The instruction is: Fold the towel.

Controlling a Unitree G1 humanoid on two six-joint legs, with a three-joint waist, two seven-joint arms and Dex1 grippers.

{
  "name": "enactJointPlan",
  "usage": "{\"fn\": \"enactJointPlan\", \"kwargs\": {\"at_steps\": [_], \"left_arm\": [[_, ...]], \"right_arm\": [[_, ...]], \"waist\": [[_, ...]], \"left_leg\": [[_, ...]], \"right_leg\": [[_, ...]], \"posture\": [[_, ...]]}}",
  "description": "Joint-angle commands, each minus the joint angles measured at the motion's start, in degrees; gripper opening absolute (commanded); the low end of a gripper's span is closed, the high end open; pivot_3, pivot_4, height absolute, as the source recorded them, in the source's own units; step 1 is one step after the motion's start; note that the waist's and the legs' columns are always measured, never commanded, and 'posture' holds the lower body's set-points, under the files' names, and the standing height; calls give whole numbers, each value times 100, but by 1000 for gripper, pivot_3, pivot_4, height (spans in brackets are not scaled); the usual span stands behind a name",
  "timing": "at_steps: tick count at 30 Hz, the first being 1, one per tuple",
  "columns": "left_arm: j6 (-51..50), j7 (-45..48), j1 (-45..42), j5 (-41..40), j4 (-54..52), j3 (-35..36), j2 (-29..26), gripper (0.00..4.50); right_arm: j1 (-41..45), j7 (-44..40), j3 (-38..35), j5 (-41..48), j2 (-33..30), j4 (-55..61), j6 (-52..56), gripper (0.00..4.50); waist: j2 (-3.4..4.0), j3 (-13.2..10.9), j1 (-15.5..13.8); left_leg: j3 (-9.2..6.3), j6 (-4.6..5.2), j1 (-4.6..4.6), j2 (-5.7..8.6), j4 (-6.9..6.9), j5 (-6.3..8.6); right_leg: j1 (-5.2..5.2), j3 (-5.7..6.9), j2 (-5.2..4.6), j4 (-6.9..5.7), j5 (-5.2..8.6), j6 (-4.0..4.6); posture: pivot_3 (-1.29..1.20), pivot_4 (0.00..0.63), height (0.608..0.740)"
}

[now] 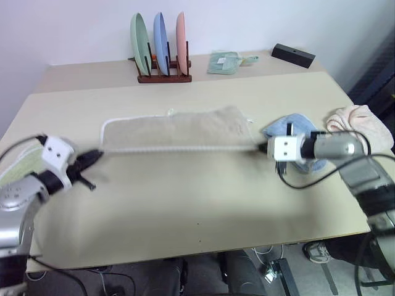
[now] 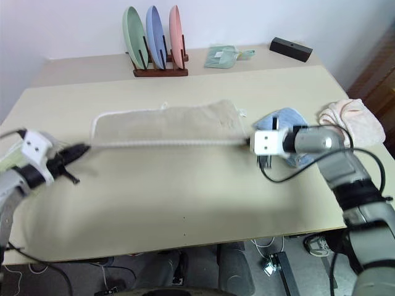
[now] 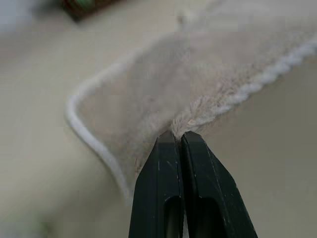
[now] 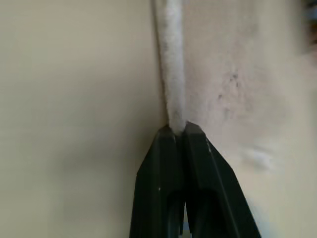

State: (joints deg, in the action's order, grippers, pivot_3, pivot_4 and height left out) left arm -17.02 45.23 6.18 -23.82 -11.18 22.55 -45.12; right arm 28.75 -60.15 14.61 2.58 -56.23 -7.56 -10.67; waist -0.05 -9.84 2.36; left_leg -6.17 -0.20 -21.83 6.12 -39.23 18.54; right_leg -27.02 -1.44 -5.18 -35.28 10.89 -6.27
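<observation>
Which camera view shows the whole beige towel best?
The left eye view: the towel lies there complete, stretched between both grippers; the right eye view shows the same. Each wrist view gives merely the part of the towel near its fingers.

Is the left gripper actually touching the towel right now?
Touching. In the left wrist view, the left gripper is shut on the towel, its whitish corded edge pinched between the tips.

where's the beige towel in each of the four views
Left eye view: towel at table centre, stretched between both grippers.
Right eye view: same towel, centre.
Left wrist view: its corner sits clamped at the fingertips.
Right wrist view: edge runs up from the fingertips.
Shared landmark: the whitish edging.
</observation>
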Motion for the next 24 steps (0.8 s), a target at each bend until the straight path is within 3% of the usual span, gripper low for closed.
{"fn": "enactJointPlan", "kwargs": {"at_steps": [1,6,9,19,24], "left_arm": [[-509,361,945,-454,-1027,624,-149,0],[-1053,664,1876,-883,-1678,1010,-191,0],[-994,697,1886,-712,-1554,973,-260,0],[-627,417,449,-109,-414,269,-268,0],[-260,377,-435,328,514,-281,-278,0]], "right_arm": [[-675,-571,-817,964,-700,1574,1150,54],[-1732,-999,-1492,1486,-1345,2487,2087,54],[-1646,-965,-1566,1358,-1295,2438,2095,54],[312,-705,-525,-21,-84,310,827,54],[1390,-485,-53,-660,690,-1467,-46,54]], "waist": [[2,-3,-48],[-9,-6,-195],[-10,-7,-220],[-12,-6,-173],[-12,-6,-167]], "left_leg": [[-1,27,32,-3,4,15],[-8,46,153,-24,10,32],[-6,48,156,-17,5,32],[-5,32,149,-14,10,30],[-5,6,145,-12,11,20]], "right_leg": [[29,1,1,3,0,0],[168,19,7,30,29,17],[175,23,5,31,34,10],[156,24,4,25,19,-5],[149,24,4,25,18,-4]], "posture": [[0,150,721],[0,150,721],[0,150,721],[0,150,721],[0,150,721]]}}
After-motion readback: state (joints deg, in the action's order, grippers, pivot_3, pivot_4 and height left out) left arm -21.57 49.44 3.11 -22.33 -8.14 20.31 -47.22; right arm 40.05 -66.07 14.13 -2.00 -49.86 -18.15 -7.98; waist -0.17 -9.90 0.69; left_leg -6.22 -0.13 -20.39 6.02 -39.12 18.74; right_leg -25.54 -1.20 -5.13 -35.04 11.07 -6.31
